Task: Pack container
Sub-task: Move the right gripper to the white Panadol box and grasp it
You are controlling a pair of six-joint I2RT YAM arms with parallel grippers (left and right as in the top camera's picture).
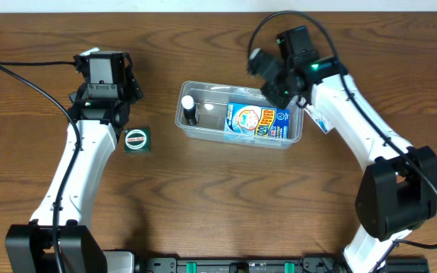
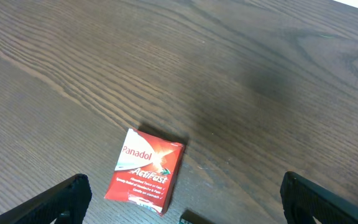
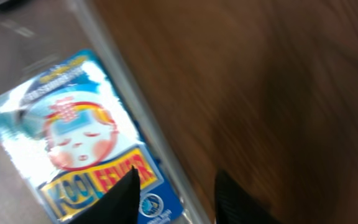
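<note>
The clear container (image 1: pixel 203 85) lies at the table's middle. Inside it are a blue Kool Fever pack (image 1: pixel 258 121) and a small dark bottle with a white cap (image 1: pixel 190 110). My right gripper (image 1: pixel 279 87) hovers over the container's far right corner. In the blurred right wrist view its jaws (image 3: pixel 176 193) stand apart, astride the container's rim (image 3: pixel 123 99) beside the Kool Fever pack (image 3: pixel 73 143), with nothing held. My left gripper (image 1: pixel 108 76) is wide open above a red Panadol box (image 2: pixel 145 171), which my left arm hides in the overhead view.
A small dark green box with a round label (image 1: pixel 136 141) lies on the wood left of the container; its edge (image 2: pixel 194 219) shows just below the Panadol box. Cables trail from both arms.
</note>
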